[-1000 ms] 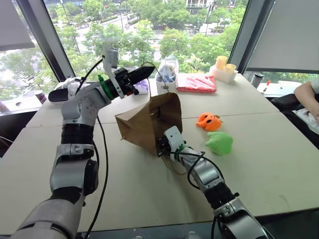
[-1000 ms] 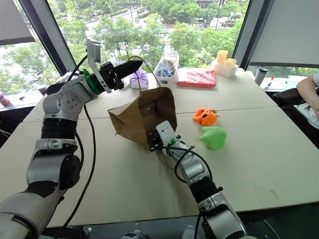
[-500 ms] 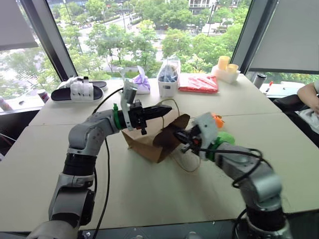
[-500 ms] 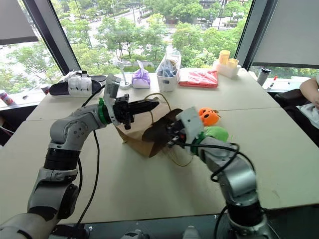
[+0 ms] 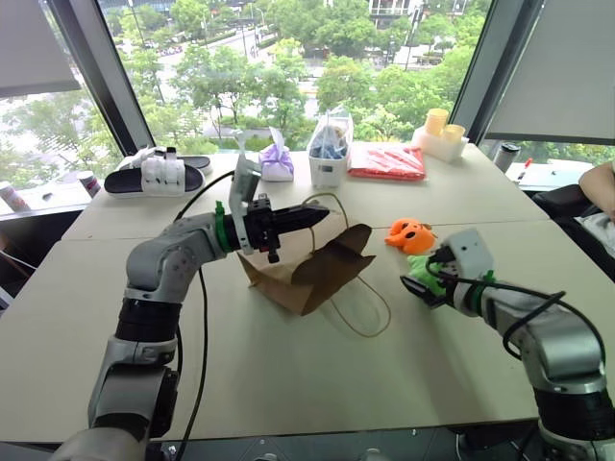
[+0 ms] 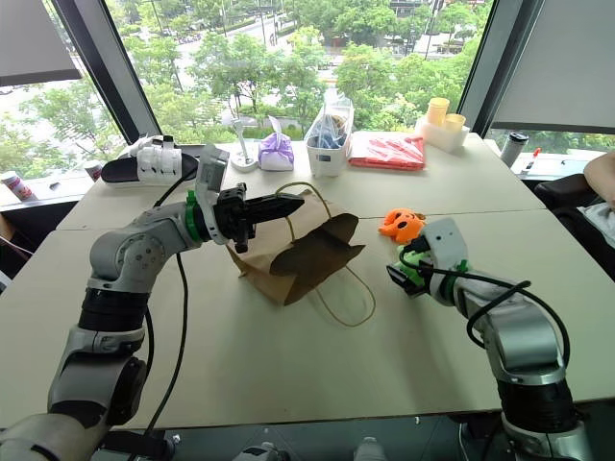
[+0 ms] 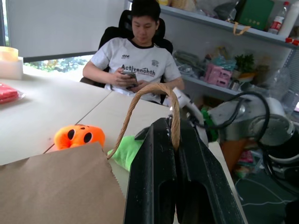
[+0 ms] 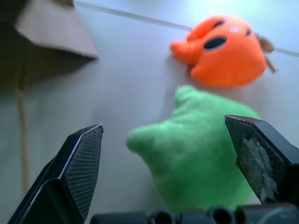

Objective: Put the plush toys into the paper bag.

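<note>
Green plush toy point(image 8: 205, 154), rounded, fuzzy

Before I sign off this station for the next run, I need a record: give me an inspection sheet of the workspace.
Surface: beige table, seams visible.
Job's things: paper bag slumped, mouth gaping; orange plush and green plush on the table, outside it.
Clutter: white basket, purple bundle, red packet, sandal.
Grippers: left gripper shut on bag handle; right gripper open astride green plush.
Cables: black leads along both arms.
Surroundings: windows, trees; seated person.
</note>
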